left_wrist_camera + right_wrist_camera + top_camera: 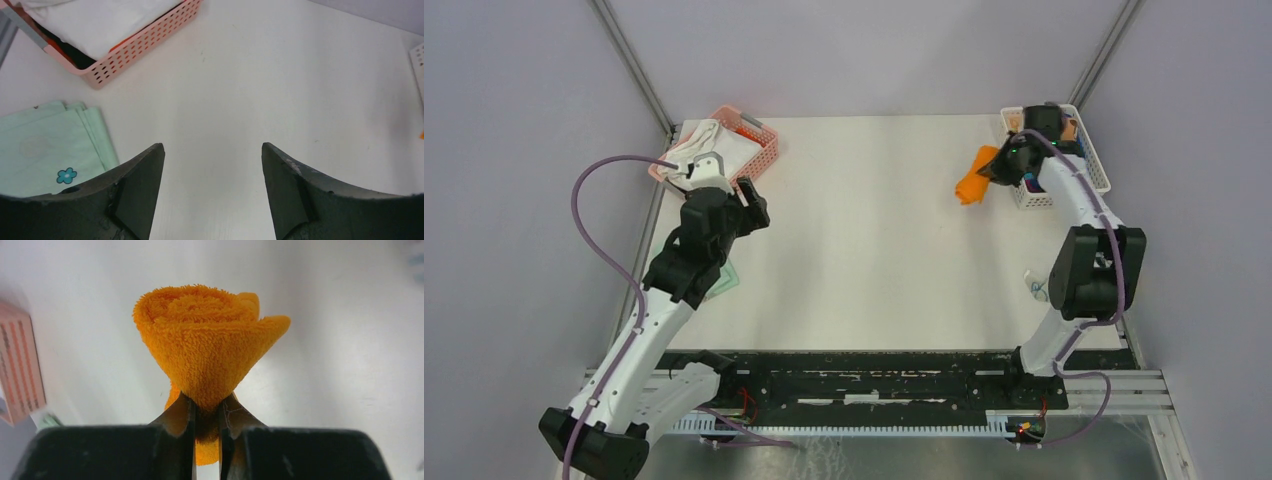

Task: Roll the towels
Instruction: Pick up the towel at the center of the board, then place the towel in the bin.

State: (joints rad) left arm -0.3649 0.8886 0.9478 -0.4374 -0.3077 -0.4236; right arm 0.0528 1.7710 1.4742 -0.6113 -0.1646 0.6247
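My left gripper (212, 150) is hovering with its fingers spread wide, holding nothing. The pink basket (145, 47) is sitting ahead to its left, carrying a white cloth (100, 20) over darker items, and a folded mint towel (45, 145) is lying beside its left finger. My right gripper (206, 410) is pinching the rolled orange towel (205, 335), with the white basket (1096, 160) close beside it, its contents mostly hidden by my arm.

We saw a white table (874, 230) enclosed by plain lilac-grey walls (514, 120), with metal posts (629, 60) rising at its far corners and a black rail (874, 380) along its near edge, under soft even light.
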